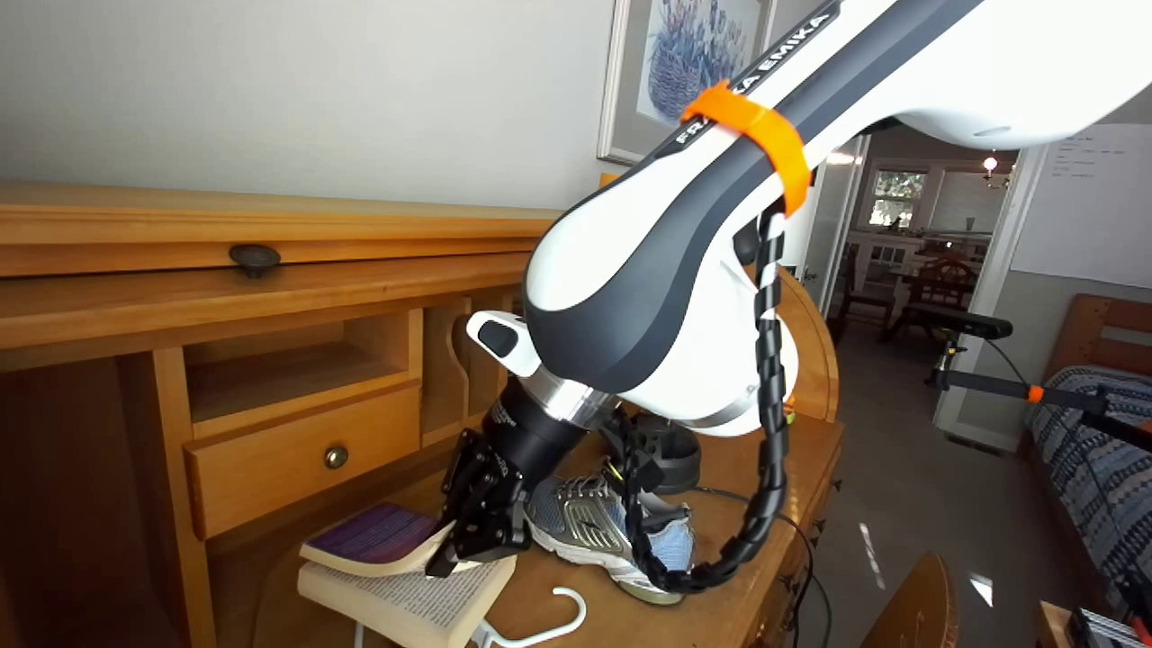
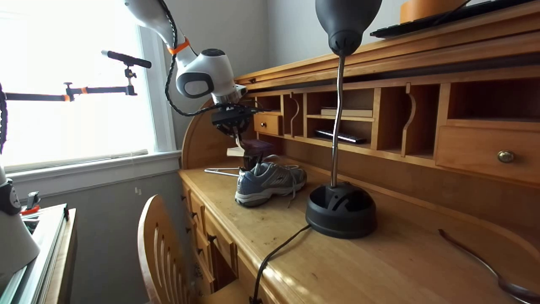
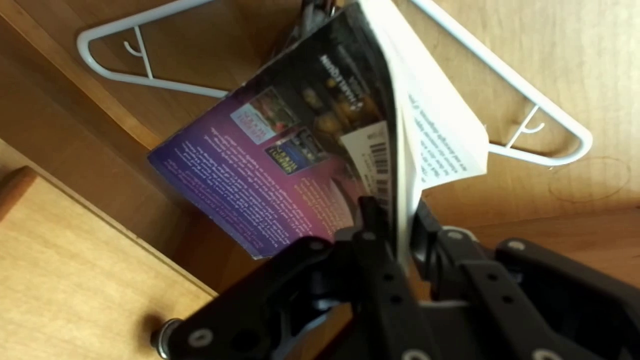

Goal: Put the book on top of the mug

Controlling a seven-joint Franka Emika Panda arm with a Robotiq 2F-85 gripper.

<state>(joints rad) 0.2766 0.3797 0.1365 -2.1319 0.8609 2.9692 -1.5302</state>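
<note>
The book (image 1: pixel 373 533) has a purple back cover and cream pages. My gripper (image 1: pixel 450 553) is shut on the cover and some of its pages, as the wrist view (image 3: pixel 397 220) shows. The rest of the book's pages (image 3: pixel 450 145) spread open on the finger's other side, with printed text showing. In an exterior view the book (image 2: pixel 258 146) is above the desk, behind the sneaker. A dark shape (image 2: pixel 252 161) just below the book looks like the mug, mostly hidden by the sneaker. I cannot tell if the book touches it.
A grey-blue sneaker (image 1: pixel 594 531) stands close beside the gripper. A white hanger (image 3: pixel 520 80) lies on the desk below the book. The desk's drawer (image 1: pixel 306 450) and cubbies rise behind. A black lamp base (image 2: pixel 341 213) stands past the sneaker.
</note>
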